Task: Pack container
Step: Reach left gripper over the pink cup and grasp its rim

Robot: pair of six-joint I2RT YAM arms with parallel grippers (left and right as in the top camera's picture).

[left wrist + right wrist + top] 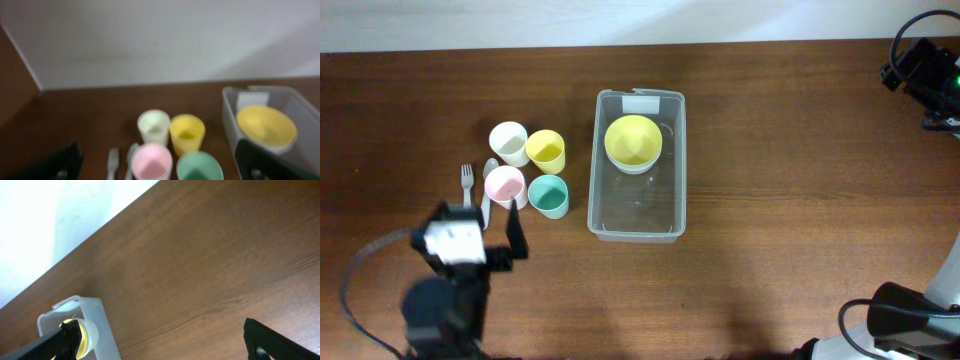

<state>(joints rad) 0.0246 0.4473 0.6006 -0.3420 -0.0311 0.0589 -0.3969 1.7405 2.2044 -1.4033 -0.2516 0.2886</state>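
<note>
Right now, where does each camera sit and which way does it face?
Overhead: above the table, looking straight down at the clear rectangular plastic container holding a round yellow bowl; left arm and right arm show.
Left wrist: low, facing the wall across a round pink cup; dark fingers at bottom corners.
Right wrist: tilted across bare wood; fingers in lower corners.
All three share container and bowl.

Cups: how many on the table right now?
4, all clustered left of the container: white cup at upper left in the overhead view, yellow cup upper right, pink cup lower left, teal cup lower right. None appears hidden.
</note>
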